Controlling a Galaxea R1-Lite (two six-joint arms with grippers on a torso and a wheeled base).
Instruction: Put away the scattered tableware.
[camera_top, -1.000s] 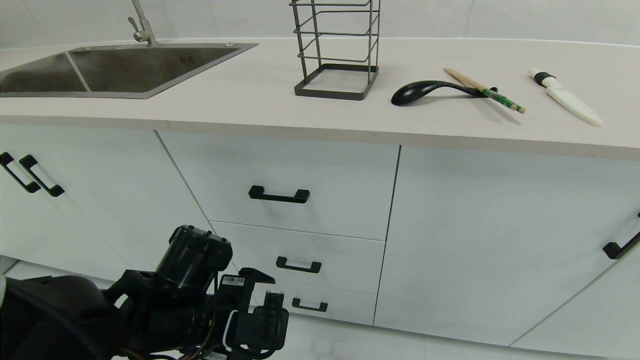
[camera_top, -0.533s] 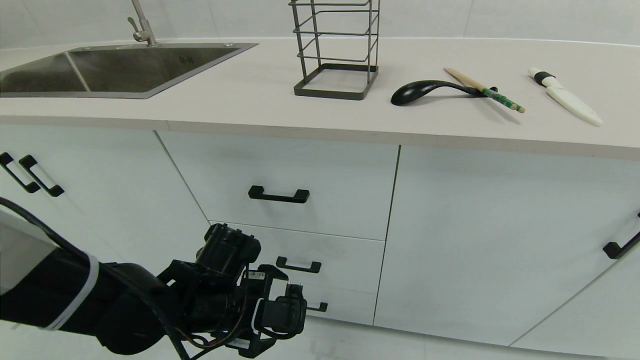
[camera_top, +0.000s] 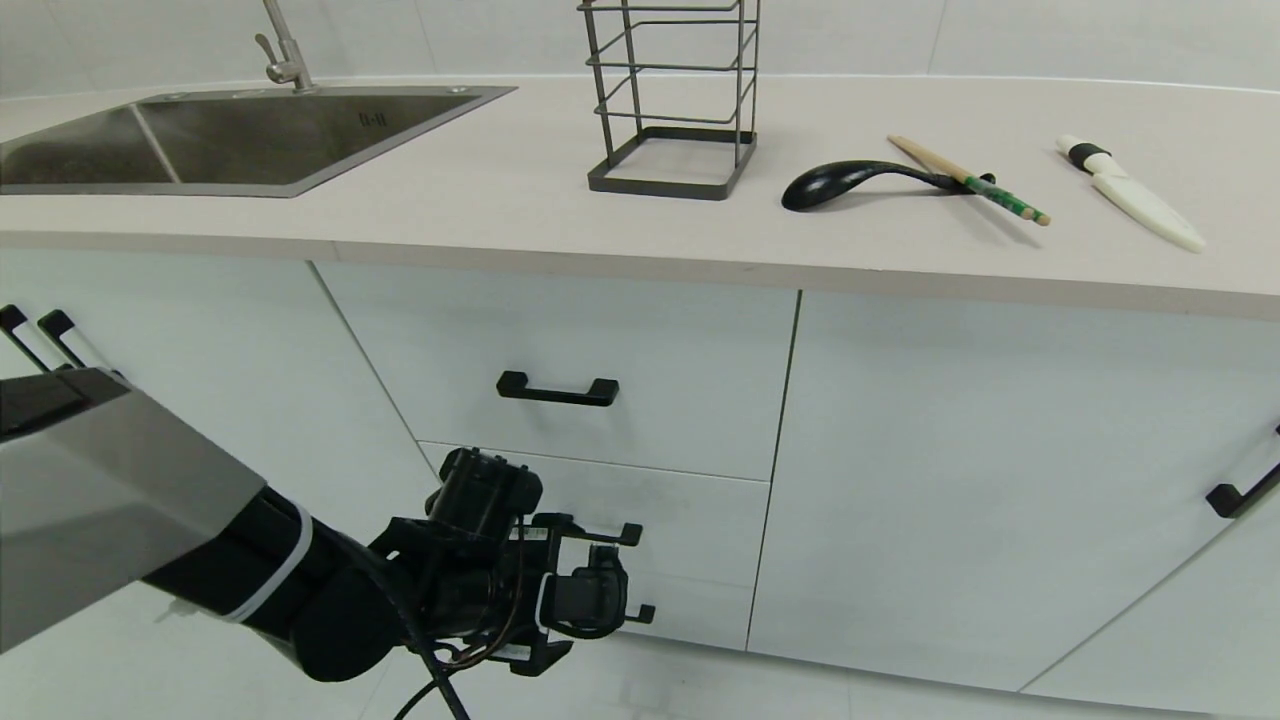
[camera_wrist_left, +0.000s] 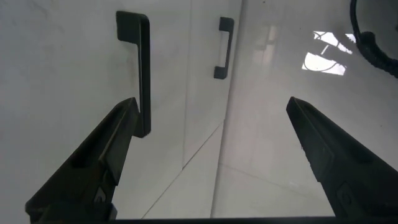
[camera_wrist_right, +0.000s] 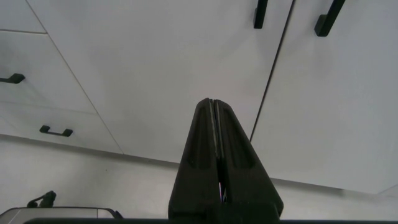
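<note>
Since a second ago, the left gripper (camera_top: 610, 575) has travelled forward toward the drawer fronts, and more of its arm now shows in the head view. It hangs low before the middle drawer handle (camera_top: 597, 535). Up on the countertop (camera_top: 480, 210), the black spoon (camera_top: 845, 182), the chopsticks (camera_top: 968, 180) and the white knife (camera_top: 1130, 193) lie to the right of the wire rack (camera_top: 672, 100). The chopsticks cross the spoon's handle end, and the knife is apart from them. A sink (camera_top: 230, 135) sits at far left.

From the left wrist, the left gripper (camera_wrist_left: 211, 106) has its fingers wide apart and holds nothing, with a drawer handle (camera_wrist_left: 142, 74) just beside one finger.

From the right wrist, the right gripper (camera_wrist_right: 213, 102) has its fingers pressed together, before white cabinet doors (camera_wrist_right: 155, 62).
</note>
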